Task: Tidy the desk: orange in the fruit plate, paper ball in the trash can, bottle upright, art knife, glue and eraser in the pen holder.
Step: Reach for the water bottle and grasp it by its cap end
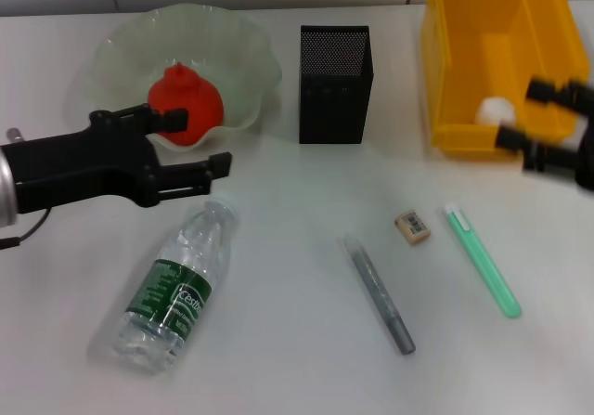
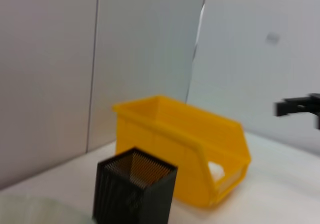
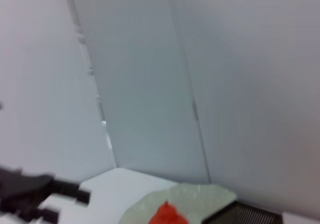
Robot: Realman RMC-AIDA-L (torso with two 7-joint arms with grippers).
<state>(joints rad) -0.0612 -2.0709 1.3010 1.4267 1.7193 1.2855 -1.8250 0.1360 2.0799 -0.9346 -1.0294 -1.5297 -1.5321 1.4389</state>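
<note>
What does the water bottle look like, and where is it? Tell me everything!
The bottle is clear, crinkly-looking plastic with a dark green label around its middle. It lies on its side on the white table, not standing, tilted so one end points toward the fruit plate. That end sits just under the left gripper, whose fingers are open. Nothing is holding it.

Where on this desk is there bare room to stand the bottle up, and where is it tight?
Open desk lies between the lying bottle and the grey glue stick, in front of the pen holder. Tight spots: beside the fruit plate, where the open left gripper hangs, and among the eraser, green art knife and trash can.
</note>
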